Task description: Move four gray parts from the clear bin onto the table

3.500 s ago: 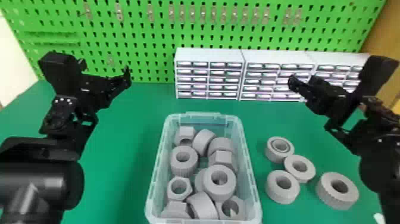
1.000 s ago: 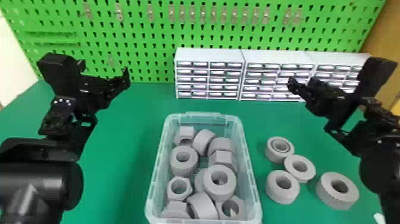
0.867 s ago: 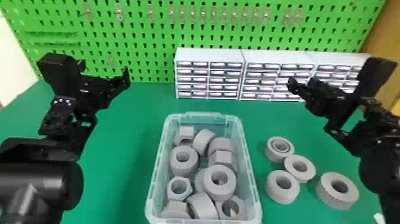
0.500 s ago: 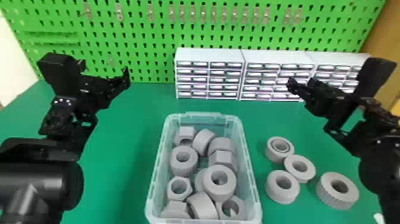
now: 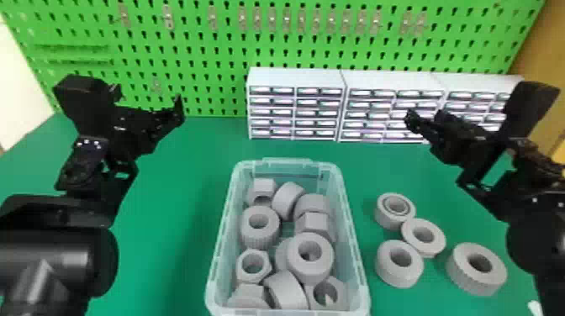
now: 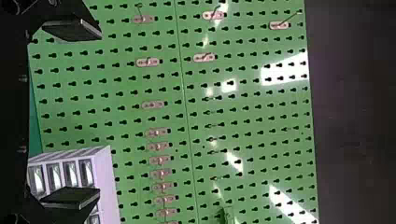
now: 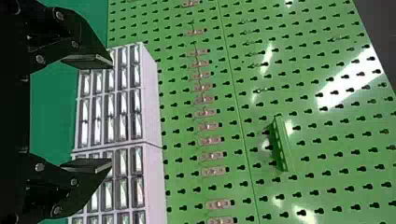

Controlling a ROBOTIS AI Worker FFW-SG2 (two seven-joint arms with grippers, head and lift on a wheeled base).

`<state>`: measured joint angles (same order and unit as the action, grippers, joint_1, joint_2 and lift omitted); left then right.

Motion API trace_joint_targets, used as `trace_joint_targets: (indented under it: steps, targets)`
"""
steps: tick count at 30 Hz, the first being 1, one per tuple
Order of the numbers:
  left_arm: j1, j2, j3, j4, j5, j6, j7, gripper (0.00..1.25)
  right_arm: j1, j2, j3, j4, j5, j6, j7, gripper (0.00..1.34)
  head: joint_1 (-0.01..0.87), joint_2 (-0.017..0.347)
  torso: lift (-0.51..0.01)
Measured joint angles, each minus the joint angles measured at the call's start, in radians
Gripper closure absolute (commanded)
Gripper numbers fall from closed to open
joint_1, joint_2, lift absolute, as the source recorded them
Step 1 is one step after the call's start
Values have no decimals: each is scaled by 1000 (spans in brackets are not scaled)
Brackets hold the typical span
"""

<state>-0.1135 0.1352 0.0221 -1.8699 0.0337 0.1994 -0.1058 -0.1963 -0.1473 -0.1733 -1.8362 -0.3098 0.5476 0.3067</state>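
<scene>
A green pegboard [image 5: 201, 54] rises behind a green counter [image 5: 176, 180], with white drawer cabinets [image 5: 296, 77] along the back. The left end effector [image 5: 149, 95] is in the air in front of the pegboard, its two fingers [image 6: 77, 29] spread apart with nothing between them. The right end effector [image 5: 425, 116] is also raised, before the cabinets, and its fingers [image 7: 88, 60] stand apart and empty too. Lower than both and between them sideways, on the robot's side, sits the clear bin [image 5: 290, 161]. It holds a jumbled pile of gray parts [image 5: 309, 271], round rings and hex nuts [image 5: 242, 267] together. Below the right end effector and nearer the robot, four gray rings [image 5: 399, 277] lie flat on the counter beside the bin: three grouped closely and a wider one [image 5: 471, 283] slightly apart, farther to the right.
</scene>
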Motion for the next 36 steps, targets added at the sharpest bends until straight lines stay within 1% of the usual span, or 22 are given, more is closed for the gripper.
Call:
trace_joint_targets:
  steps: [36]
  targets:
    - [0, 0, 2, 0, 1, 0, 0, 107, -2, 0, 7, 0, 0, 2, 0, 510, 678, 34, -50]
